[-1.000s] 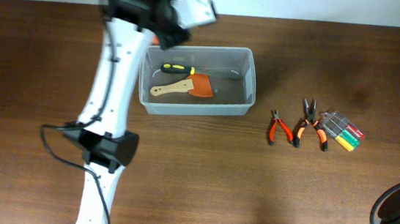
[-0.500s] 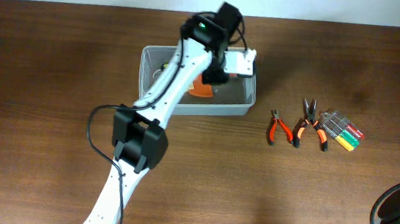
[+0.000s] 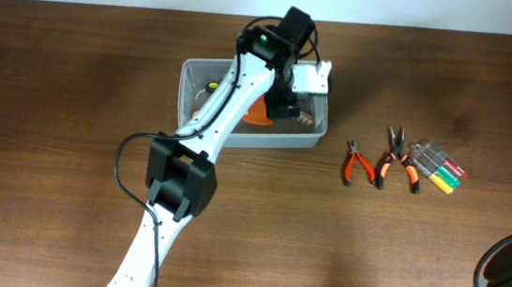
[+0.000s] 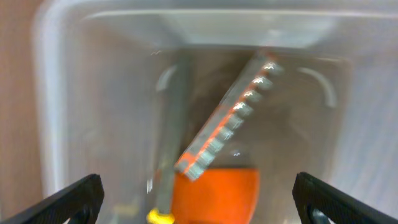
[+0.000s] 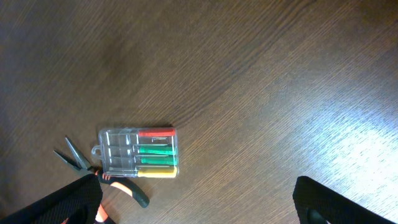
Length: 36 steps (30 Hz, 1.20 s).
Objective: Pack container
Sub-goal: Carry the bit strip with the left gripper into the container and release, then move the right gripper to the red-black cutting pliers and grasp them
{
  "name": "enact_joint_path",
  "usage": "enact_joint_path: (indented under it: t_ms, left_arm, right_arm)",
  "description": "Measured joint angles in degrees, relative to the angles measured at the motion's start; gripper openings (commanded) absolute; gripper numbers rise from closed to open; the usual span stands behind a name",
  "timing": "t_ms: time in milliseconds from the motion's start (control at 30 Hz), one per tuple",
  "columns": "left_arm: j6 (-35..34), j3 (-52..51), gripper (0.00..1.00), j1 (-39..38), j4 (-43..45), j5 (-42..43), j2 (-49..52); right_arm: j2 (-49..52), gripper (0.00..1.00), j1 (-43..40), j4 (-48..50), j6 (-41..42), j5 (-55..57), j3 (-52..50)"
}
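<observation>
Over the tub's [image 3: 238,134] right end, the left gripper [image 4: 199,186] has come down, jaws apart and empty. Inside lie an orange scraper [image 4: 217,196] and a slanting strip [image 4: 227,118]. The tub sits mid-table [image 3: 49,142]. The right gripper [image 5: 196,190] is spread too, holding nothing.

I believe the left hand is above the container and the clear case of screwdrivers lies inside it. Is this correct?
Not fully. The left hand is above the container, but the clear case of screwdrivers lies on the table, outside it, as the overhead view shows.
</observation>
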Motion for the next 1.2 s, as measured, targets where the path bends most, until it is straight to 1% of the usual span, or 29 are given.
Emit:
enact_joint_path:
  t_ms: [167,233,333,400,433,467,500,533,633,700,800,900,1033,1200]
  left_arm:
    - [-11.26,-0.48,0.99,1.7,0.96,-4.96,-7.13]
    - [-15.37,-0.48,0.99,2.97,0.76,-6.03,-12.55]
    - [-19.67,-0.44,0.99,6.14,-0.5,-6.75,-21.16]
    - [-22.27,-0.13,0.99,10.23,-1.97,-6.84,-26.95]
    - [-23.69,0.17,0.99,12.76,-2.64,-7.02,-29.14]
    - [-25.31,0.5,0.99,15.72,-3.3,-7.21,-31.02]
    - [-27.15,0.85,0.99,18.95,-4.11,-7.43,-32.39]
    - [-29.31,1.14,0.99,22.75,-5.27,-7.69,-33.44]
    - [-35.45,1.09,0.99,32.94,-8.98,-8.2,-33.64]
    - [-39.71,0.44,0.99,39.65,-11.61,-8.26,-31.89]
    - [-43.19,-0.9,0.99,45.66,-13.97,-7.85,-28.76]
    - [-45.13,-2.32,0.99,49.75,-14.99,-7.56,-25.59]
    - [-46.4,-2.64,0.99,53.53,-15.17,-7.21,-22.03]
    - [-46.77,-2.71,0.99,55.39,-15.19,-7.19,-20.31]
  right_arm:
    - [0.0,0.98,0.0,0.76,-0.04,-0.26,0.0]
    - [0.0,0.99,0.0,0.87,-0.04,-1.16,0.0]
    - [0.0,0.98,0.02,2.29,0.0,-3.48,-0.02]
    - [0.0,0.99,0.07,3.65,0.0,-6.51,0.0]
    - [0.0,0.97,0.15,3.96,-0.09,-8.35,0.0]
    - [0.0,0.92,0.37,3.96,-0.63,-10.12,0.0]
    - [0.0,0.89,0.85,3.58,-1.81,-11.54,0.0]
    - [0.0,0.89,1.66,2.82,-2.84,-12.63,0.0]
    - [0.0,0.89,5.88,-0.98,-5.27,-12.68,0.0]
    - [0.0,0.89,10.95,-3.3,-6.56,-10.32,0.0]
    - [0.0,0.89,18.34,-3.98,-7.48,-6.21,-0.02]
    - [0.0,0.89,24.37,-3.1,-8.04,-2.29,-0.02]
    - [0.0,0.79,28.04,-2.91,-8.48,-0.07,-0.02]
    - [0.02,0.79,31.67,-4.83,-8.68,0.63,-0.92]
